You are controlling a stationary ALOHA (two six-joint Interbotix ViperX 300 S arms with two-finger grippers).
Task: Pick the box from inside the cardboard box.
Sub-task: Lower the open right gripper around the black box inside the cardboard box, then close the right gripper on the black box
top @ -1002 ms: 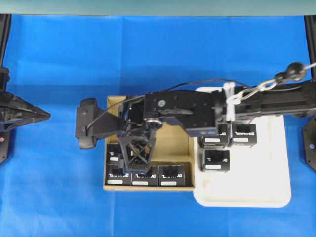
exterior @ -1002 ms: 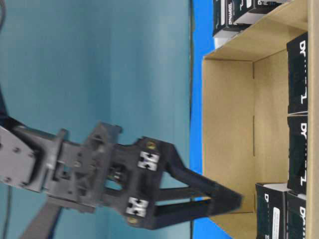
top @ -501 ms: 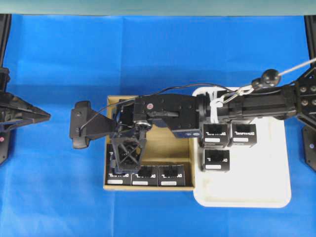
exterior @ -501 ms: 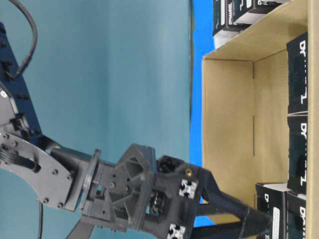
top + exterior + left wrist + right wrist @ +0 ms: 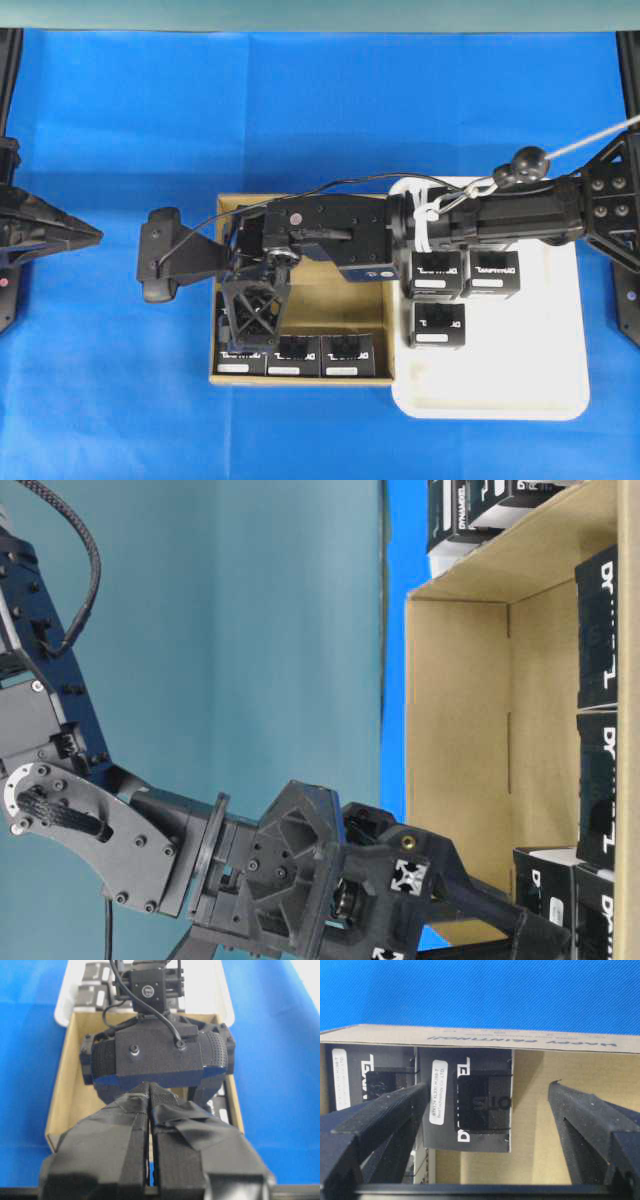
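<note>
Right gripper down in carton, fingers wide apart, straddling box at 9 o'clock side, apparently untouched. Left gripper pressed together, idle.

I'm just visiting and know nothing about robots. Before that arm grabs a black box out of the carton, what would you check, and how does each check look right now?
1. Right gripper open: ok.
2. One black box between its fingers: ok, though nearer one finger.
3. Gripper already touching the box: cannot tell.
4. Fingers inside the cardboard box wall: ok.
5. Room for the finger beside the neighbouring box: cannot tell, gap looks narrow.
6. Left gripper shut and outside the carton: ok.
</note>
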